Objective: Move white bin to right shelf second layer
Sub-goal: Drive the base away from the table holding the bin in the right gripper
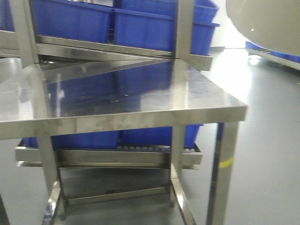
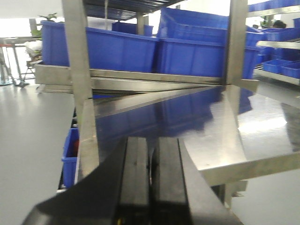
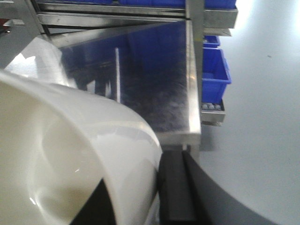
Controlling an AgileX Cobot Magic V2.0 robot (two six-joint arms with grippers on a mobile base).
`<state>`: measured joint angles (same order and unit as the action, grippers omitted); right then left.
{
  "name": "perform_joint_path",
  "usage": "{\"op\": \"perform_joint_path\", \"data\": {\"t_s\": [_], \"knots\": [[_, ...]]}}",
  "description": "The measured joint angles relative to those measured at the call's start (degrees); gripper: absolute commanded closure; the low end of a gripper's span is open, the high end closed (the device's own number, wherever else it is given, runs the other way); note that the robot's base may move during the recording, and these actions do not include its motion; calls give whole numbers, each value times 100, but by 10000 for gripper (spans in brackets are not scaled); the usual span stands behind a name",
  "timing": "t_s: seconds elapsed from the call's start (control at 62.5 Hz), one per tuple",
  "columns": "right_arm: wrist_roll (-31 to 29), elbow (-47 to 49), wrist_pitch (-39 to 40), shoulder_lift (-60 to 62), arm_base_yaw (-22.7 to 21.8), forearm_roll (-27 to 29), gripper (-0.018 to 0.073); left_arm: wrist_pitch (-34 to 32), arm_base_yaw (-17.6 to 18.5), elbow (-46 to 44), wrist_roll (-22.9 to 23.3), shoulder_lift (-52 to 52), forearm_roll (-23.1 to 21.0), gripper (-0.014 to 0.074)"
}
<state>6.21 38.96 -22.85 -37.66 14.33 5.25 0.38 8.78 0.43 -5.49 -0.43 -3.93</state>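
Right wrist-mounted — right gripper (image 3: 140, 201) clamps white bin (image 3: 70, 154).

White bin (image 3: 70, 154): smooth cream plastic, glossy, with bright highlights.
Tabletop (image 1: 140, 93): stainless steel, brushed, mirror-like, faintly smudged along the front edge.
Blue crates (image 1: 140, 23): moulded plastic, dull satin sheen.
Shelf frame (image 1: 108, 157): bare steel, scuffed.
Left claw (image 2: 151, 150): black, matt.
Floor (image 1: 272, 140): grey, smooth, softly reflective.
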Motion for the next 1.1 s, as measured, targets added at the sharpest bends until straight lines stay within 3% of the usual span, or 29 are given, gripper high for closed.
{"op": "perform_joint_path", "data": {"t_s": [1.105], "knots": [[0,0,0,9,0,0,503,0,0,0,0,0,0,512]]}}
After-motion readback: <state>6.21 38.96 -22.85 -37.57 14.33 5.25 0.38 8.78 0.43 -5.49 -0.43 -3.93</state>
